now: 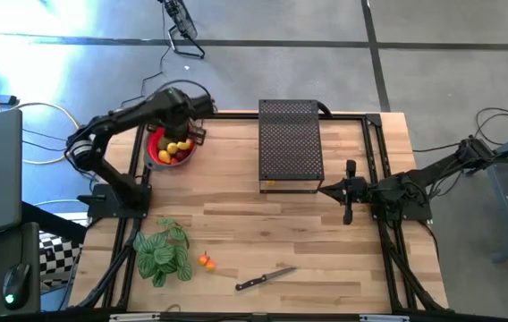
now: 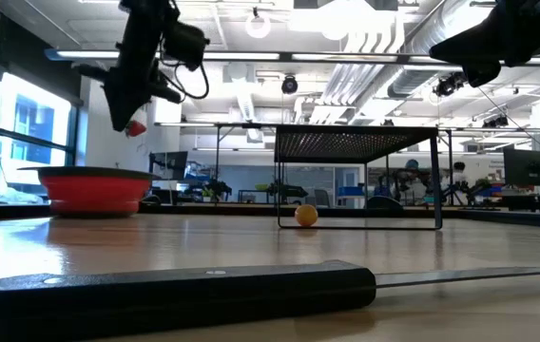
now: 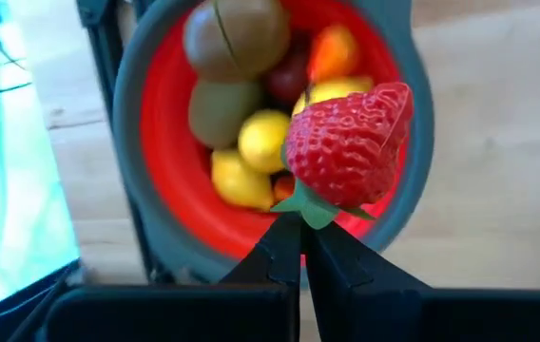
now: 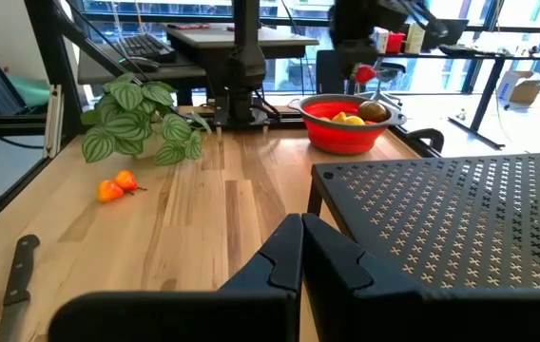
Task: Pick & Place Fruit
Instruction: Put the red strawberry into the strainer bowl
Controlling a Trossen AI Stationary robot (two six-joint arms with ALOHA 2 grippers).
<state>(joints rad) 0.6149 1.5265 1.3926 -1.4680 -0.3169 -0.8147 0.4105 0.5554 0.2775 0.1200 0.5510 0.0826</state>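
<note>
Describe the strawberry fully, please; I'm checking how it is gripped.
The strawberry is bright red with a bumpy, seeded, plastic-looking skin and a green leafy cap. The left pincer, shut, pinches it at that cap, so the berry hangs in the air above the red bowl, not touching it. Lemons, kiwis and other fruit lie in the bowl beneath. In the low view it shows as a small red spot under the raised arm.

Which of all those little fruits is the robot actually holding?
The strawberry: it hangs by its green leaves from the left gripper above the red bowl, while the other fruit lie in the bowl or on the table.
</note>
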